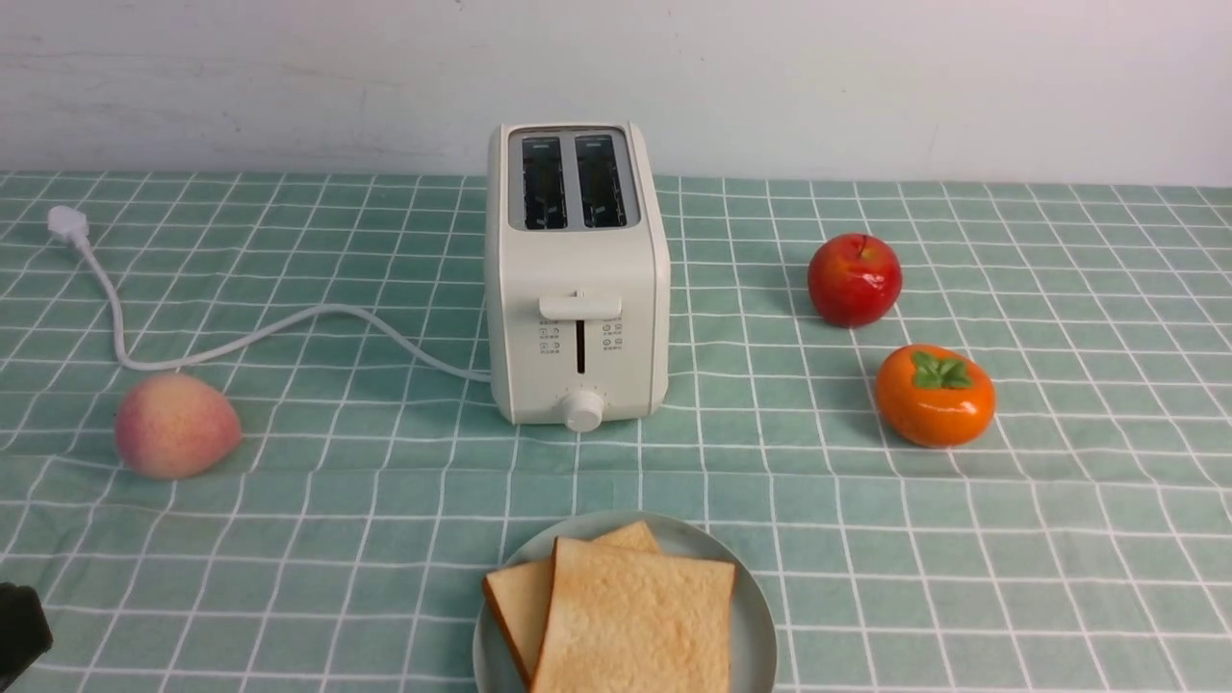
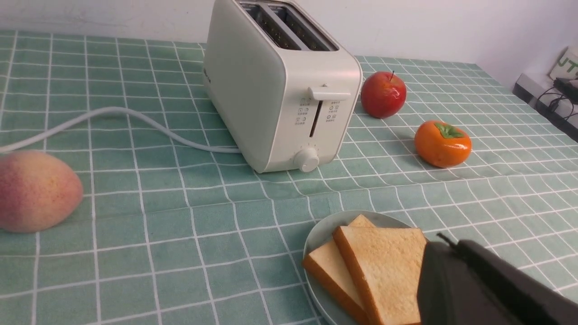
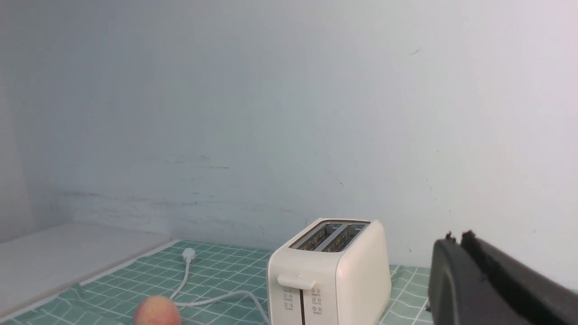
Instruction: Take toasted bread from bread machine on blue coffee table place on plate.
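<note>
Two slices of toasted bread [image 1: 635, 621] lie overlapping on the pale blue-green plate [image 1: 756, 616] at the front of the blue coffee table [image 1: 385, 500]. Behind them stands the cream-white bread machine [image 1: 576, 279], both of its slots empty and its lever up. In the left wrist view my left gripper [image 2: 447, 241] is shut with nothing in it, beside the plate [image 2: 316, 234] and the upper slice [image 2: 384, 266]. A dark part of my left arm [image 1: 21, 630] shows at the front view's lower left corner. My right gripper [image 3: 457, 238] is shut and empty, raised to one side of the bread machine [image 3: 329, 271].
A red apple [image 1: 855, 279] and an orange persimmon [image 1: 935, 395] sit right of the bread machine. A peach [image 1: 176, 425] lies at the left. The white cord [image 1: 241, 337] runs left to its plug [image 1: 67, 224]. A white wall closes the back.
</note>
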Controlling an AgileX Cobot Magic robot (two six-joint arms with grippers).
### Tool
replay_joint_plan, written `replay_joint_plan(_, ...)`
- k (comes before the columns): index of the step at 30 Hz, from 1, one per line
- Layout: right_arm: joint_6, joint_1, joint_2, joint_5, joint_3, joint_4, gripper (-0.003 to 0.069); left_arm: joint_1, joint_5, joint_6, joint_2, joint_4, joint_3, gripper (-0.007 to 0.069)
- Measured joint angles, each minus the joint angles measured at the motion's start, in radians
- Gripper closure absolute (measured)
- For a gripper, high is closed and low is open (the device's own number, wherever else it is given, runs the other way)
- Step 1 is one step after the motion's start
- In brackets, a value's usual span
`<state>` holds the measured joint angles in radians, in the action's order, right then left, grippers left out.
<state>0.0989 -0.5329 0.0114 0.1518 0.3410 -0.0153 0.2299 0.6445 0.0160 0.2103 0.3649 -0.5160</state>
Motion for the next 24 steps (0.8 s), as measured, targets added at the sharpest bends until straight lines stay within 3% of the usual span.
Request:
replay_joint_plan(20,0.001,0.0,0.0,0.0,0.0,-0.002,0.0632,0.0,-0.002,0.0,0.0,-0.006,0.003,0.0636)
replay_joint_plan(24,0.001,0.0,0.0,0.0,0.0,-0.002,0.0626,-0.037,-0.031,-0.032,-0.008,-0.074,0.044,0.0632)
